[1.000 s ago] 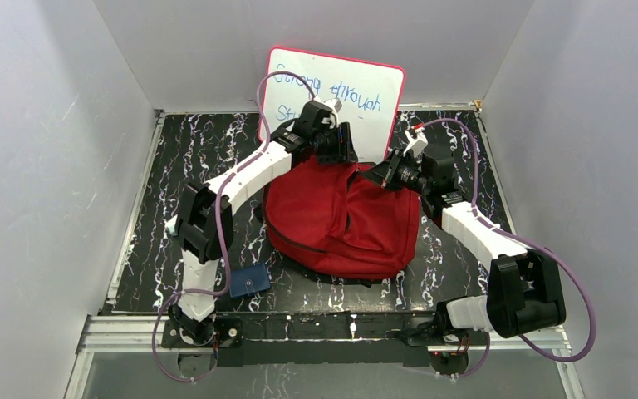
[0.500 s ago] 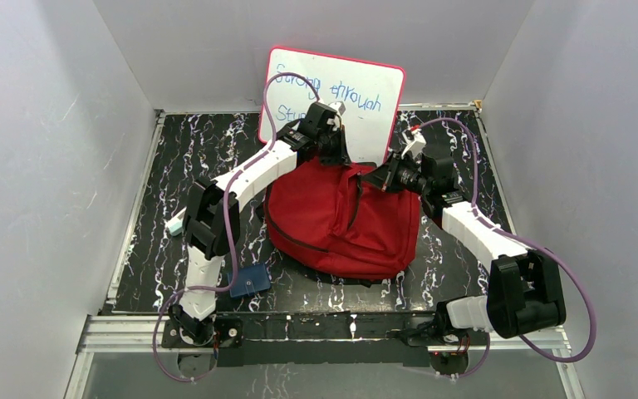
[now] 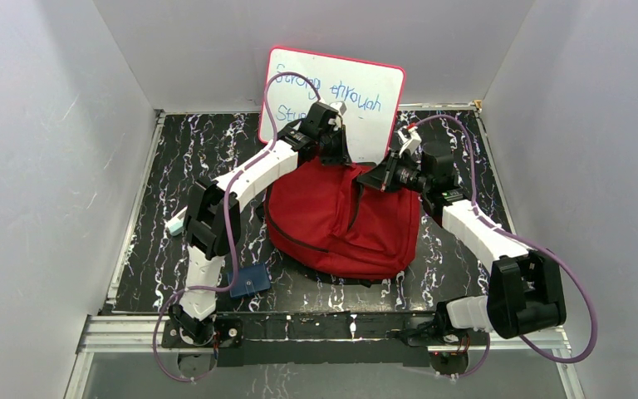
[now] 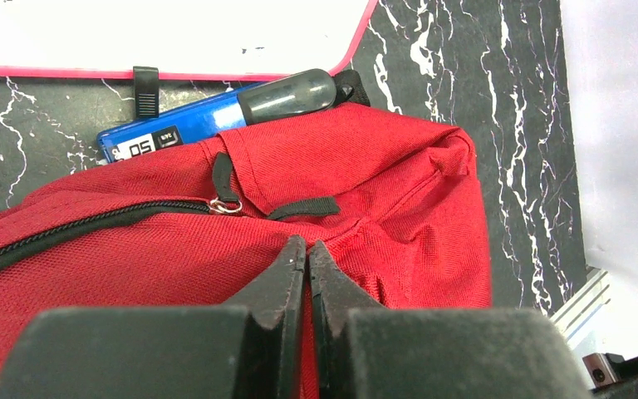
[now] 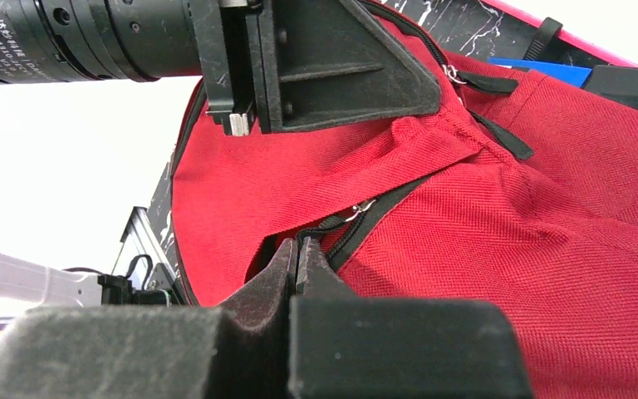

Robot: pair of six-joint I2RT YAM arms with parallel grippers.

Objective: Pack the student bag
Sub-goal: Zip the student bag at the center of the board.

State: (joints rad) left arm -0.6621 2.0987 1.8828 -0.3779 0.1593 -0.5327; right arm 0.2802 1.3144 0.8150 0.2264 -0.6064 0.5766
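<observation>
Aluminium rail (image 3: 324,328) at the near table edge carries both arm bases. Just past it, L of ctr, a small navy card (image 3: 250,280) lies flat on the black marbled table (image 3: 166,166). It is close by the left arm's lower link and near the bag, not touching it.

Mid-table btwn the two arms sits the student bag (image 3: 332,220) — red, soft, slumped — w/ its far end up against the foot of the board. Both arms reach in over its far top.

Right gripper (image 5: 297,245): fingers together, clamped on a black zip pull (image 5: 336,226). Its silver ring shows just beyond the tips, and a black zip line runs on up the red cloth.

Left gripper (image 4: 307,248): fingers together too, tips nipped on red bag fabric near the top corner — a thin red line shows in the slit. Beyond those tips a 2nd pull tab (image 4: 226,179) w/ ring ends a closed zip run.

Behind the bag, wedged btwn it and the board, lies a blue box (image 4: 174,133) w/ a grey cap-like cylinder (image 4: 287,93) at its end. Furthest back, the whiteboard (image 3: 332,91), pink-red rim, stands tilted against the rear wall. Its blue handwriting is partly hidden by the left arm.
</observation>
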